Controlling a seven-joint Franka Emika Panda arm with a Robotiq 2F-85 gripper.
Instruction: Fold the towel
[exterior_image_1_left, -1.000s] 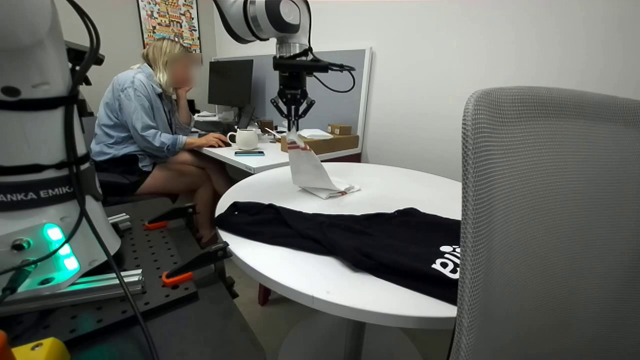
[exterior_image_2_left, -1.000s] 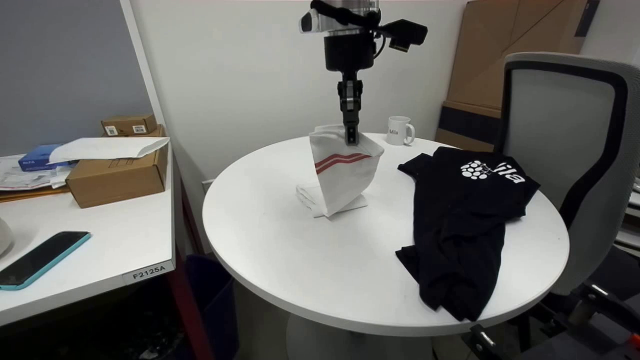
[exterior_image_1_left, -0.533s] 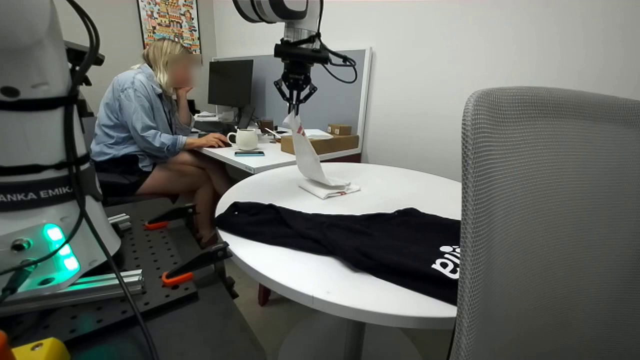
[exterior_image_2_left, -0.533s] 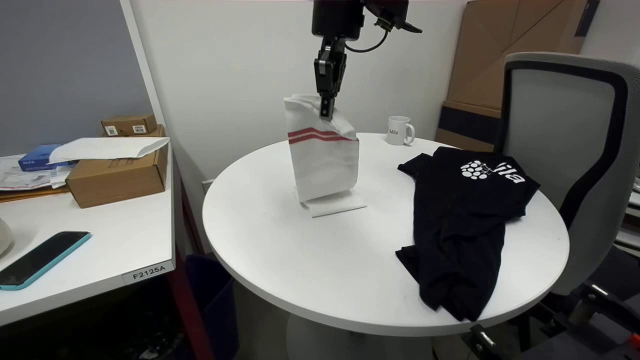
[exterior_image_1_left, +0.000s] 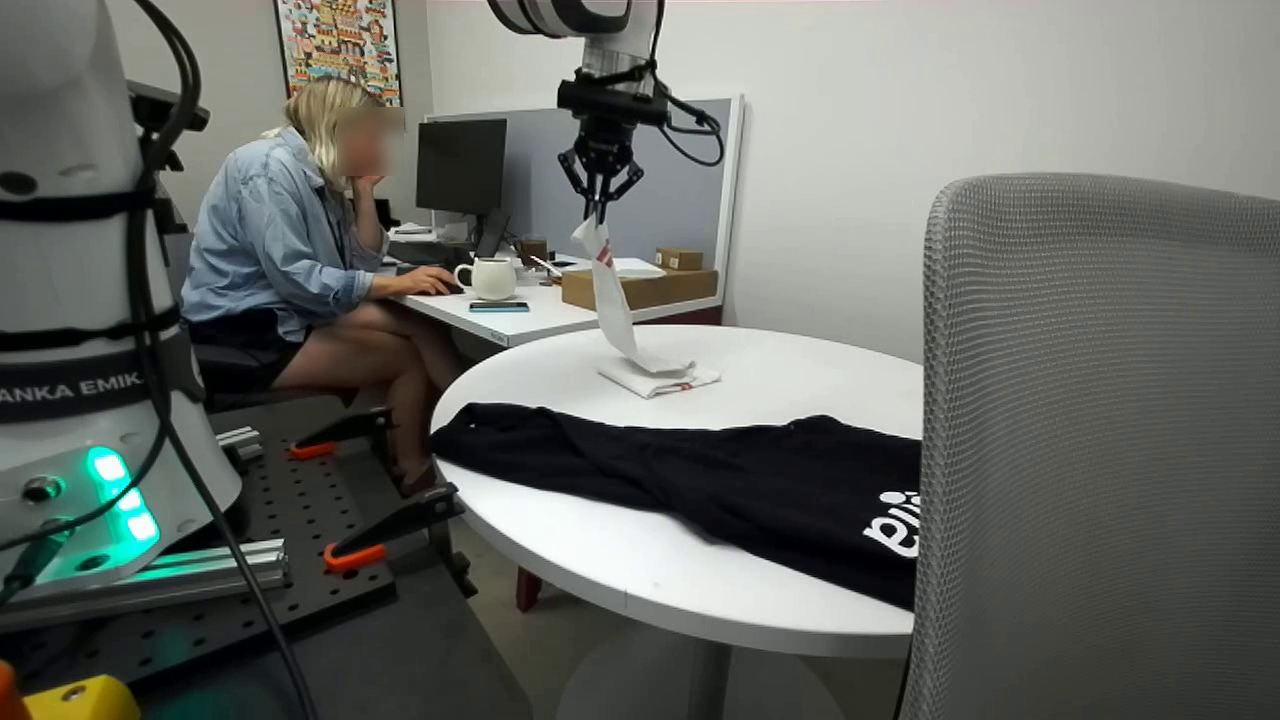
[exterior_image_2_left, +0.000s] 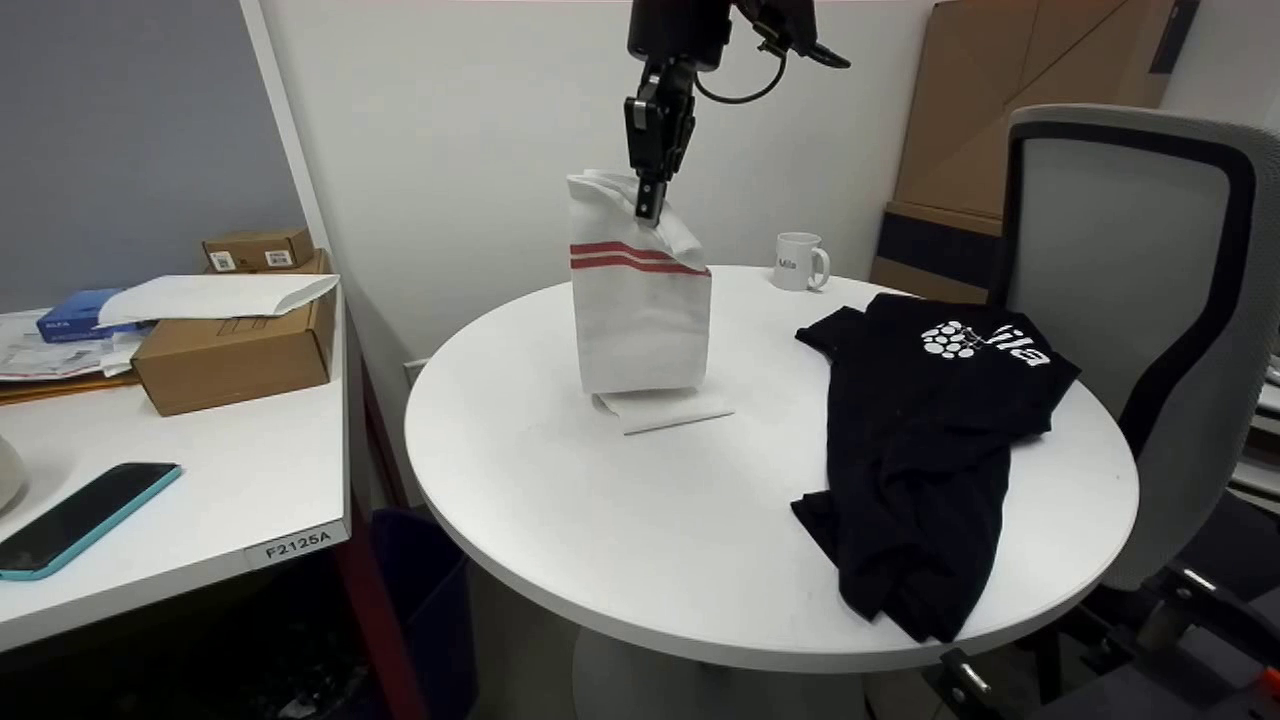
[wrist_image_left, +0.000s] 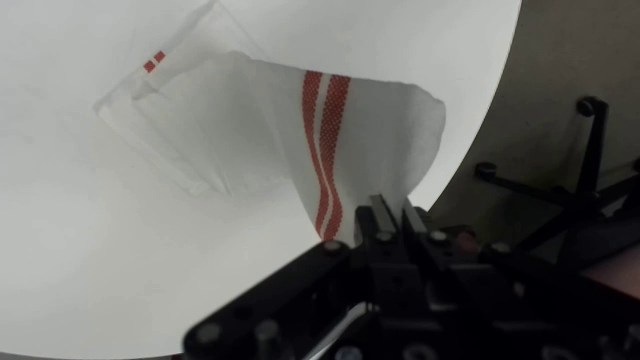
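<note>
The towel is a white cloth with red stripes. It shows in both exterior views (exterior_image_1_left: 612, 300) (exterior_image_2_left: 640, 330) and in the wrist view (wrist_image_left: 375, 125). My gripper (exterior_image_1_left: 595, 212) is shut on the towel's upper end and holds it well above the round white table (exterior_image_2_left: 540, 530). The gripper also shows in an exterior view (exterior_image_2_left: 648, 215) and in the wrist view (wrist_image_left: 395, 205), with cloth between the fingertips. The raised part hangs down, and its lower part lies folded on the table. The pinched cloth is partly hidden by the fingers.
A black garment with white lettering (exterior_image_2_left: 920, 470) lies on the table beside the towel. A white mug (exterior_image_2_left: 797, 262) stands at the table's edge. A grey chair (exterior_image_1_left: 1090, 450) stands against the table. A desk with a cardboard box (exterior_image_2_left: 235, 350) is close by, and a person (exterior_image_1_left: 270, 220) sits there.
My gripper has risen with the towel's end, mostly in the first half second. More of the towel now hangs upright. The folded part has stayed on the table.
</note>
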